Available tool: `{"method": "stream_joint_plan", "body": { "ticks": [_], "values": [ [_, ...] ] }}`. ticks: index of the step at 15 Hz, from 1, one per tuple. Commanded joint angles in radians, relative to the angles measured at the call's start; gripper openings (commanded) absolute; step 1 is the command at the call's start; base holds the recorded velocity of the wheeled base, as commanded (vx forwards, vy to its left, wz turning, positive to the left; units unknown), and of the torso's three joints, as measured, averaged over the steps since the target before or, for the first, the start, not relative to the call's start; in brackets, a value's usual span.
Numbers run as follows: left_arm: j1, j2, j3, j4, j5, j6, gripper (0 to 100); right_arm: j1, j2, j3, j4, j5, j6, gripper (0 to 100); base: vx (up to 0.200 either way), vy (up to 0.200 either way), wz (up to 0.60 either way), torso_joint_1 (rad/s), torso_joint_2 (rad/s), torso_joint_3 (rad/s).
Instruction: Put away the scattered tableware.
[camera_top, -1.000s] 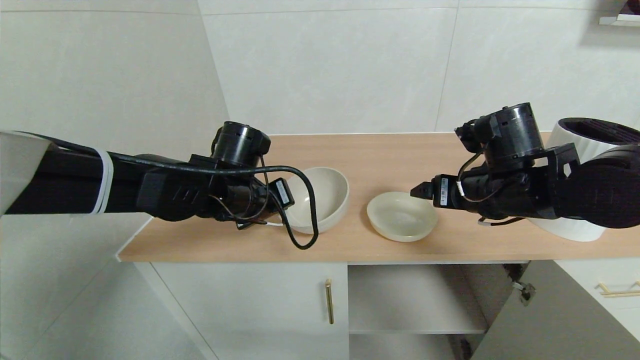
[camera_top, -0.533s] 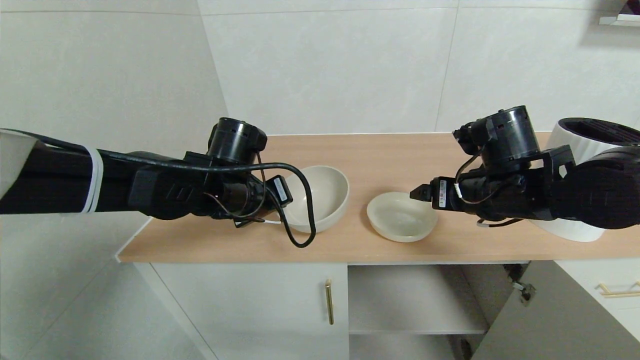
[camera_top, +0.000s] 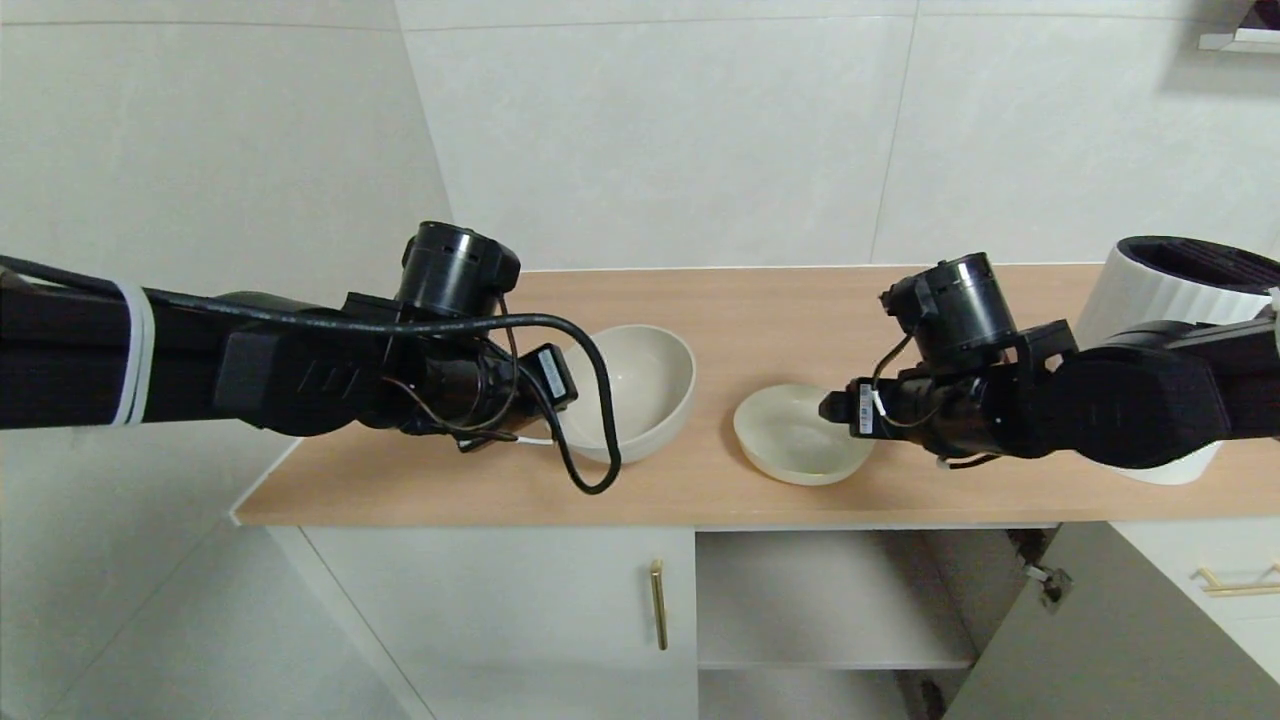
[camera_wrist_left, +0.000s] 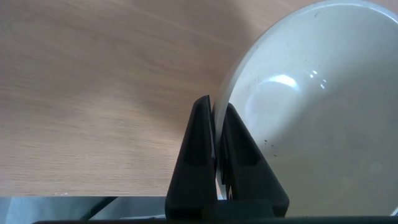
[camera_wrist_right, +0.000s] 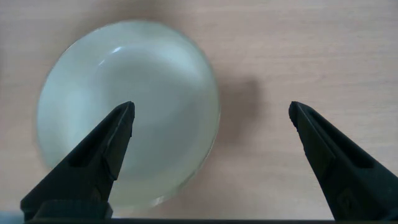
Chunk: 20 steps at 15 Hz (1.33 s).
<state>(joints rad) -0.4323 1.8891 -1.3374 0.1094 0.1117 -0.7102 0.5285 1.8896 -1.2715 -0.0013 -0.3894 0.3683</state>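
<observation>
Head view: on the desk (camera_top: 760, 310), the deep bowl (camera_top: 640, 385) is at left, its rim pinched by the left gripper (camera_wrist_left: 214, 134). The shallow dish (camera_top: 795, 435) lies right, its right rim between the spread jaws of the right gripper (camera_wrist_right: 211, 106).

Left arm (camera_top: 250, 375) reached in level from the left side, wrist pointing toward the centre. Left gripper (camera_wrist_left: 215, 104) was clamped on the rim of the bowl (camera_wrist_left: 311, 124), one finger inside the wall and one outside. Right arm (camera_top: 1130, 410) reached in from the right, sloping slightly downward. Right gripper (camera_wrist_right: 210, 107) had its fingers spread wide apart.
</observation>
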Motion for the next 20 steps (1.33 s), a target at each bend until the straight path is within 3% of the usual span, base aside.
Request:
{"method": "stream_joint_plan", "body": {
  "ticks": [1, 9, 10, 20],
  "values": [
    [0.000, -0.007, 0.000, 0.000, 0.000, 0.000, 0, 0.001, 0.046, -0.016, -0.002, -0.006, 0.001, 100, 0.000, 0.000, 0.00, 0.000, 0.00, 0.000],
    [0.000, -0.008, 0.004, 0.000, 0.000, 0.000, 0, -0.001, 0.091, -0.029, -0.003, -0.008, 0.006, 100, 0.000, 0.000, 0.00, 0.000, 0.00, 0.000],
    [0.000, -0.008, 0.004, 0.000, 0.000, 0.000, 0, -0.001, 0.088, -0.031, -0.003, -0.008, 0.008, 0, 0.000, 0.000, 0.00, 0.000, 0.00, 0.000],
    [0.000, -0.022, 0.014, 0.000, 0.002, 0.000, 0, -0.001, 0.062, -0.028, -0.003, -0.006, 0.012, 0, 0.000, 0.000, 0.00, 0.000, 0.00, 0.000]
  ]
}}
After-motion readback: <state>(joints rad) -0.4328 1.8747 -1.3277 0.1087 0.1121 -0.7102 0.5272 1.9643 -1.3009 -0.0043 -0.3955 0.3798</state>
